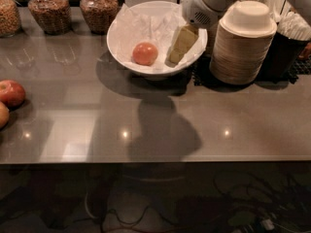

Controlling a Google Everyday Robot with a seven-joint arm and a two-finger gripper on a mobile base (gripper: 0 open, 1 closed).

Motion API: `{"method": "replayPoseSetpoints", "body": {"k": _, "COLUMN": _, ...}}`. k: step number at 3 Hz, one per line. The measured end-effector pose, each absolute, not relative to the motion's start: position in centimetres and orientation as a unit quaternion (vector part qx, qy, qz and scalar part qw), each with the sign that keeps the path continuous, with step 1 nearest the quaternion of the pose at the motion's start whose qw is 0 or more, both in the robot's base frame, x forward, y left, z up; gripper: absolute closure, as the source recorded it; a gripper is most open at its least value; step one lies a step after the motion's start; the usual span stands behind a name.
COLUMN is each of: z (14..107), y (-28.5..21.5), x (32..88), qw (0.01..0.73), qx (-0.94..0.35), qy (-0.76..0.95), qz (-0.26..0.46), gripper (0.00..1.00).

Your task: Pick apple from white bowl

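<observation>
A small orange-red apple (145, 53) lies in the large white bowl (122, 43), which is lined with crumpled white paper and stands at the back of the grey counter. My gripper (177, 55) hangs over the bowl's right half, its yellowish fingers (183, 41) pointing down and left. The tip is just right of the apple and apart from it. Nothing is held in it.
A tall stack of beige paper bowls (243, 42) stands right of the white bowl, with a dark container (286, 52) beside it. Three glass jars (47, 8) line the back left. A darker red apple (10, 92) and a yellowish one (2, 114) lie at the left edge.
</observation>
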State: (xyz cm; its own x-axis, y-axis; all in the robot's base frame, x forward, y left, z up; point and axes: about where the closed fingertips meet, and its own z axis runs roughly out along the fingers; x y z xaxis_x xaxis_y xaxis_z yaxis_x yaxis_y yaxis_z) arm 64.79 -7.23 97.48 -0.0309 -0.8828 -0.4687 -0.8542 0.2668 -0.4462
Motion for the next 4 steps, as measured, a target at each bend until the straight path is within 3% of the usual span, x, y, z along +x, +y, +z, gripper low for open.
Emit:
{"method": "replayPoseSetpoints", "body": {"k": 1, "z": 98.1, "y": -3.2, "x": 68.5, "qw": 0.351, "qx": -0.602, "qy": 0.717, "qz": -0.012, "gripper": 0.00}}
{"method": "replayPoseSetpoints", "body": {"k": 4, "z": 97.1, "y": -1.9, "x": 70.5, "qw": 0.402, "qx": -0.602, "qy": 0.690, "qz": -0.002, "gripper": 0.00}}
